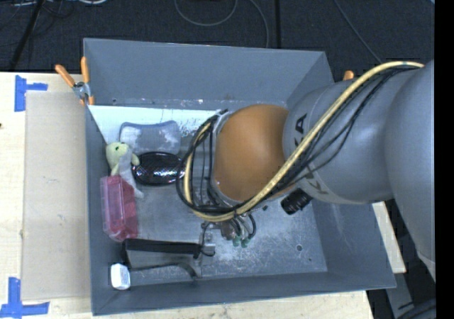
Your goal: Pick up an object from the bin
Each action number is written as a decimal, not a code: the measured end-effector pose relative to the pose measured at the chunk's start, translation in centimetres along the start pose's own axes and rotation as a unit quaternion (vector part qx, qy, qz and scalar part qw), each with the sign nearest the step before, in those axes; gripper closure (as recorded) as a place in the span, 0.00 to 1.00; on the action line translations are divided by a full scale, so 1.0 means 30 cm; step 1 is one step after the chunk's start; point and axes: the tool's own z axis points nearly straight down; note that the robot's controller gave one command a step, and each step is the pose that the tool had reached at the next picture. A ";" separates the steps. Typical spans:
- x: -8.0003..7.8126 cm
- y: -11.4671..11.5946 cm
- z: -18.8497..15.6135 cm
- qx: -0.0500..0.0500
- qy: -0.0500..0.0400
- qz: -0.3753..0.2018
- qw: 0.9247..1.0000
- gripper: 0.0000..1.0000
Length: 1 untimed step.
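Grey arm (369, 140), orange wrist cover (248, 151) and looped cables hide the mid-floor of the bin (213, 69). Gripper (206, 245) is low, at the right end of a long black flat bar (159, 247) near the front wall; its grip state cannot be told. Along the left wall: pink translucent block (119, 208), glossy black oval (157, 167), small white cylinder (120, 276).

Black two-armed tool at the pincer's tip

A slim black tool (159, 246) lies flat, its two long arms stretching away to the left of the pincer (207, 245) and meeting at the far end. Whether it is gripped cannot be told.
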 end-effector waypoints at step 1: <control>-0.001 0.128 0.166 0.001 0.003 0.028 1.000 0.00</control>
